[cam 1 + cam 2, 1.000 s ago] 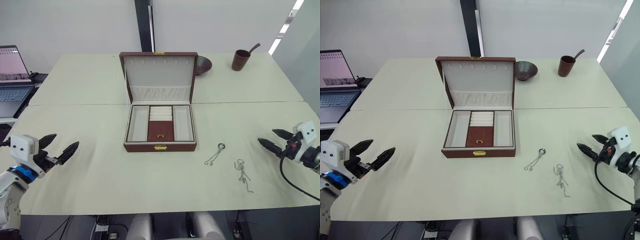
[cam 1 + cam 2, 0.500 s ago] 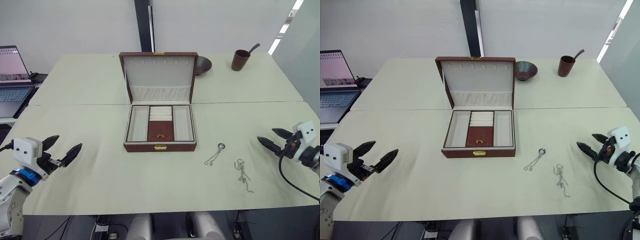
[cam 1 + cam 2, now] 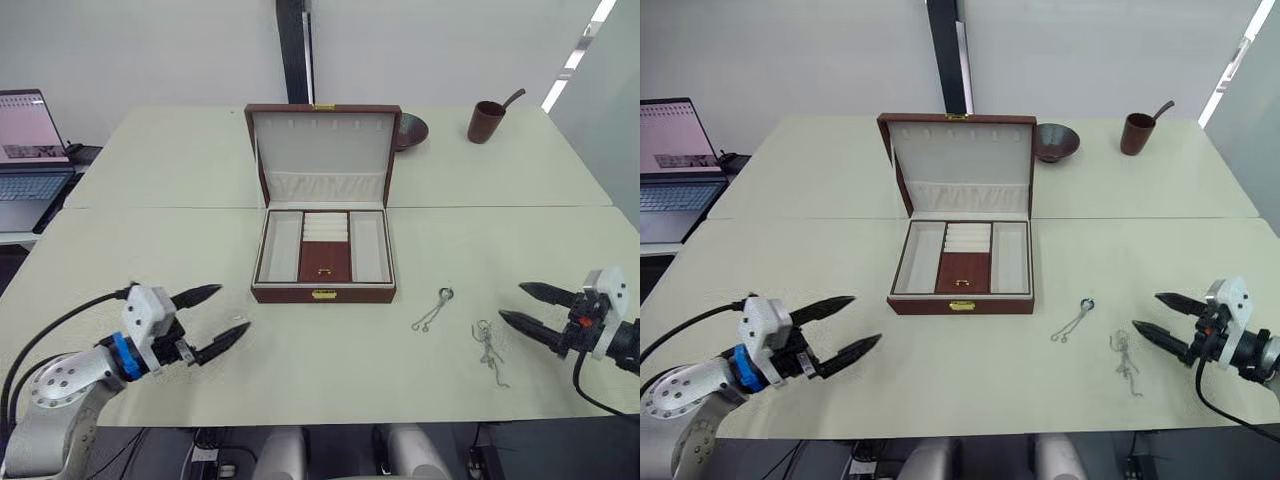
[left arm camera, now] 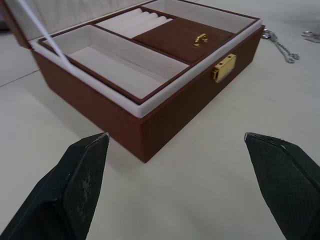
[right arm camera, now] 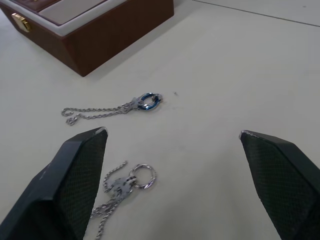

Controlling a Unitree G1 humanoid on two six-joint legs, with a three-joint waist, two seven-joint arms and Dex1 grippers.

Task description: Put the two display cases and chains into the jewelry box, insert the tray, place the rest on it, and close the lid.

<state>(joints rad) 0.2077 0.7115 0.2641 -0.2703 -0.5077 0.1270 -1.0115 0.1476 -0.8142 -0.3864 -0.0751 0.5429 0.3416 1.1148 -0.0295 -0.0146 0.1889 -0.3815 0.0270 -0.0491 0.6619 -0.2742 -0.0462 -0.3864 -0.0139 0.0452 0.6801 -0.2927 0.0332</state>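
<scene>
The brown jewelry box (image 3: 323, 245) stands open mid-table, lid upright. Inside are cream compartments and a brown centre panel with a gold handle (image 4: 200, 39); I cannot tell whether this is the tray. Two chains lie on the table right of the box: one with a blue ring (image 3: 433, 309) and a second chain (image 3: 487, 350) nearer the front edge. My left gripper (image 3: 232, 309) is open, low over the table, front-left of the box. Just right of the chains, my right gripper (image 3: 510, 302) is open and points at them. The display cases are out of view.
A laptop (image 3: 30, 140) sits at the far left. A dark bowl (image 3: 410, 130) is behind the box lid, and a brown cup with a spoon (image 3: 485, 120) stands at the back right. The table's front edge runs close below both grippers.
My left gripper has swung right, towards the box's front-left corner. My right gripper has edged left, closer to the chains. The box and chains lie as before.
</scene>
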